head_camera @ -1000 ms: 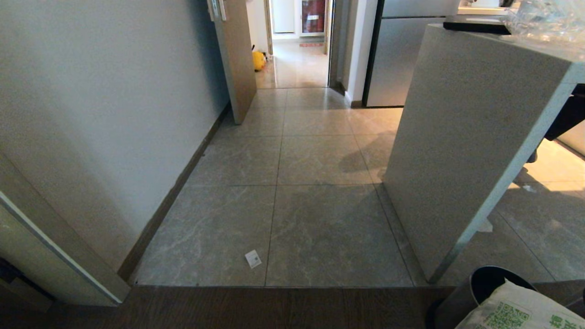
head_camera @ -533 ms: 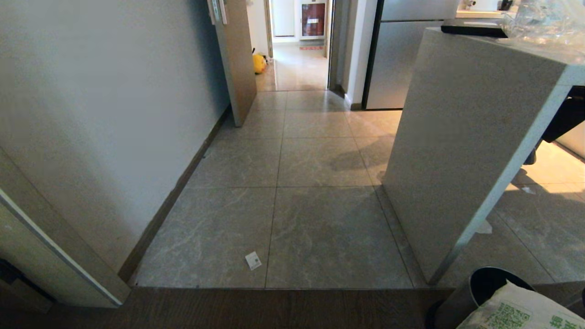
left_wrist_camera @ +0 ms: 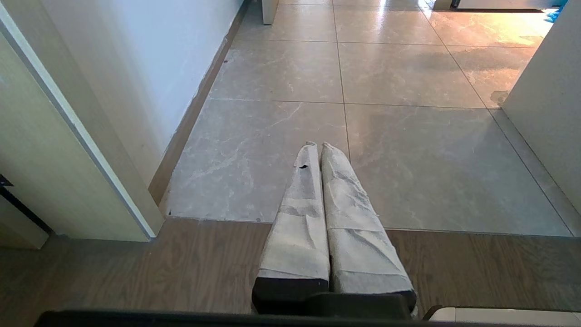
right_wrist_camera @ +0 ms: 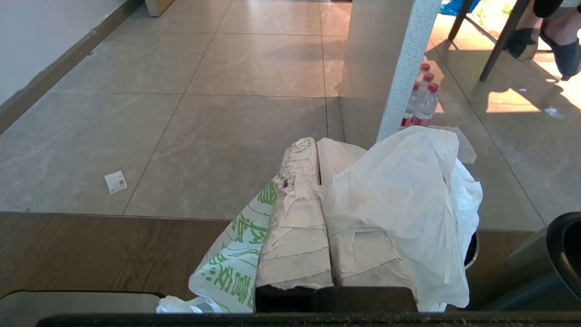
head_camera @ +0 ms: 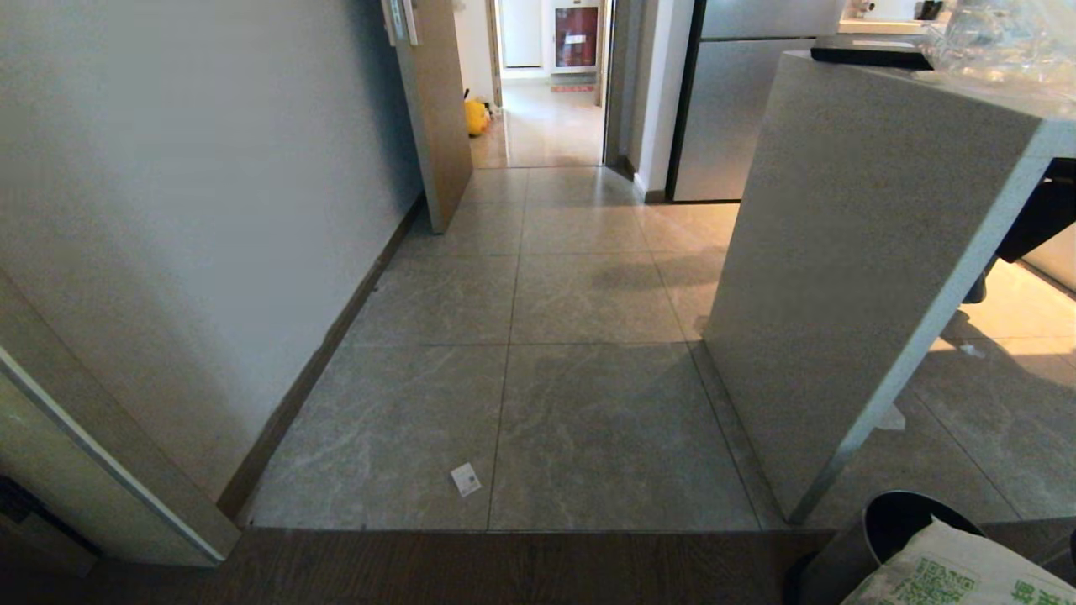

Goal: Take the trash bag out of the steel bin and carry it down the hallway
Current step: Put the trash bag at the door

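Crinkly white plastic drapes over the right gripper, whose taped fingers are pressed together with the trash bag pinched between them. The bag's film bunches over one finger and hangs down along the other, its green print showing beside the taped pad; its long axis runs along the fingers, from the wrist out toward the tiled hallway. In the head view only a printed corner of the bag shows at the lower right, lying over the dark mouth of the steel bin, which stands on the dark wood floor just before the tile edge.

Apart from it, the left gripper hangs over the wood-to-tile seam with its wrapped fingers closed on nothing.

Beyond the bin rises the speckled stone counter, with red-capped water bottles standing behind its edge. A small paper scrap lies on the tiles.

Against a second ago the whole head view sits very slightly lower, a camera shift; bag, bin and scrap keep their places.
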